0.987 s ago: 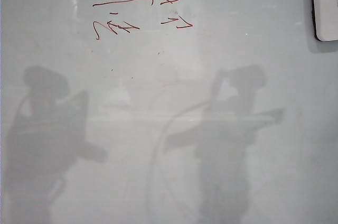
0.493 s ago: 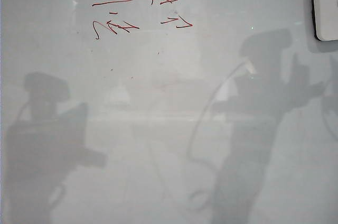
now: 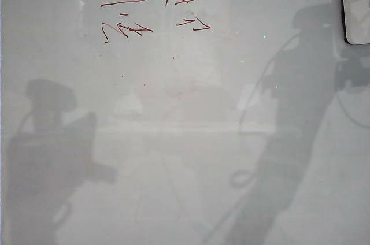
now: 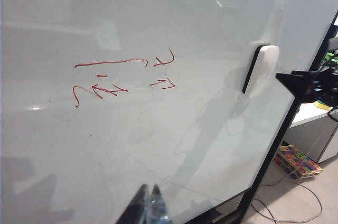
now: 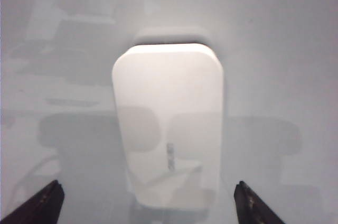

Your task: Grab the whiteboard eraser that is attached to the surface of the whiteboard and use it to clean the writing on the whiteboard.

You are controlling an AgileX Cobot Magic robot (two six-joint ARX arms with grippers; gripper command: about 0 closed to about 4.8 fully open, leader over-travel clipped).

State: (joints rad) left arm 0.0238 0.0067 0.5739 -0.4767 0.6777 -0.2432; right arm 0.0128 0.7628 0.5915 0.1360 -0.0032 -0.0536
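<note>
The whiteboard (image 3: 185,141) fills the exterior view. The red writing (image 3: 134,2) sits in two short rows at its upper left. The whiteboard eraser (image 3: 356,5), a white rounded block with a dark edge, clings to the board at the upper right edge. In the right wrist view the eraser (image 5: 168,129) lies straight ahead. My right gripper (image 5: 148,184) is open wide, with a dark fingertip (image 5: 52,192) on either side of the eraser's near end, neither touching it. My left gripper (image 4: 149,191) is shut and empty, about level with the writing (image 4: 111,63) and far from the eraser (image 4: 261,68).
Grey shadows of both arms fall on the board, the right one (image 3: 295,112) reaching up to the eraser. Past the board's black frame (image 4: 285,129), the left wrist view shows a colourful box (image 4: 297,160) and cables (image 4: 296,203) on the floor, and the right arm's dark gripper (image 4: 309,84).
The right arm's shadow has swept from the lower middle of the board up and right to the eraser. The left arm's shadow has stayed put.
</note>
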